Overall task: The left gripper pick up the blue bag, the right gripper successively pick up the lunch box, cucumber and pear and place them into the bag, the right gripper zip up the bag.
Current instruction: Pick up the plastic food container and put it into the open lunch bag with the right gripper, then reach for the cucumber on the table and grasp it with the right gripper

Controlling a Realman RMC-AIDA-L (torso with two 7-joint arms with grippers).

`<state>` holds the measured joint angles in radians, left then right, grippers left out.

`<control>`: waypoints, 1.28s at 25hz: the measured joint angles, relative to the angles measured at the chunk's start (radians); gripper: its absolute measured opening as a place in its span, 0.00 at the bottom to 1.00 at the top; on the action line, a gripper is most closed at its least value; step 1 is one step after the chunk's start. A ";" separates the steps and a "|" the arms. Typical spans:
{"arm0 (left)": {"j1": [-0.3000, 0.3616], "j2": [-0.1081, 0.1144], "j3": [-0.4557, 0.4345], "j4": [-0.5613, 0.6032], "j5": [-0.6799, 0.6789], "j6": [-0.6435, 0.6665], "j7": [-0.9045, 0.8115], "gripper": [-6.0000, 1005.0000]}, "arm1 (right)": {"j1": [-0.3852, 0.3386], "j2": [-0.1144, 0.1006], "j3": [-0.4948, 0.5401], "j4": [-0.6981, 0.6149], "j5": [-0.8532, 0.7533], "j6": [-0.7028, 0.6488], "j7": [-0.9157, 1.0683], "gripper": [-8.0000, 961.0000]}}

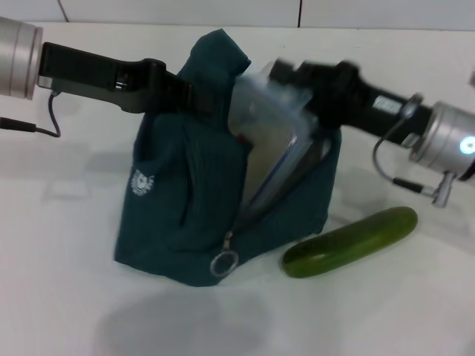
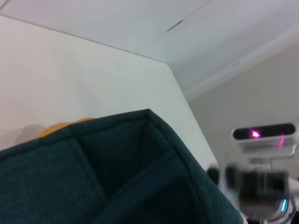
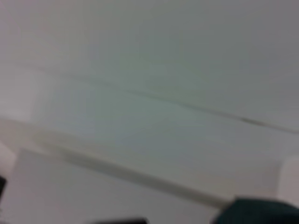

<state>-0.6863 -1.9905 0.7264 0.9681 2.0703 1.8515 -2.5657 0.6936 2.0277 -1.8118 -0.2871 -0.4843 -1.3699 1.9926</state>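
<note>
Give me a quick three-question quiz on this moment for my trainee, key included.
1. True or false: the cucumber is already inside the blue bag.
2. Which gripper holds the bag's top edge: A) left gripper B) right gripper?
3. Fill in: the lunch box is partly inside the ____.

Key: 1. False, it lies on the table beside the bag. 2. A. 3. bag.
</note>
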 joint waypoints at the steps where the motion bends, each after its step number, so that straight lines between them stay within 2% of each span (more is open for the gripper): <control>1: 0.000 0.000 0.000 0.000 0.000 0.000 0.001 0.05 | -0.002 0.000 -0.035 -0.016 0.004 0.018 0.000 0.10; 5: 0.002 -0.002 0.005 0.000 0.003 0.000 0.003 0.05 | 0.003 0.000 -0.101 -0.039 0.006 0.059 0.000 0.10; 9: 0.002 -0.005 0.005 0.000 0.007 0.000 0.004 0.04 | 0.006 0.000 -0.116 -0.051 0.007 0.081 0.001 0.11; 17: 0.005 0.000 0.005 0.000 0.009 0.000 0.004 0.04 | -0.011 0.000 -0.100 -0.063 0.046 0.042 -0.072 0.14; 21: 0.014 0.002 0.002 0.000 0.009 0.000 0.004 0.04 | -0.036 -0.003 -0.061 -0.063 0.057 0.023 -0.098 0.15; 27: 0.022 0.013 0.001 0.002 0.003 0.000 0.004 0.04 | -0.086 -0.019 0.044 -0.051 0.049 -0.034 -0.126 0.35; 29: 0.026 0.015 0.001 0.005 0.002 0.000 0.004 0.04 | -0.111 -0.041 0.091 -0.050 0.046 -0.070 -0.163 0.46; 31: 0.029 0.015 0.001 0.007 0.002 0.002 0.004 0.04 | -0.128 -0.070 0.117 -0.050 0.045 -0.104 -0.206 0.57; 32: 0.029 0.015 0.001 0.007 0.002 0.002 0.004 0.04 | -0.137 -0.092 0.124 -0.050 0.041 -0.121 -0.234 0.63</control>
<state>-0.6571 -1.9751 0.7270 0.9755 2.0725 1.8532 -2.5616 0.5570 1.9356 -1.6878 -0.3375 -0.4438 -1.4909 1.7588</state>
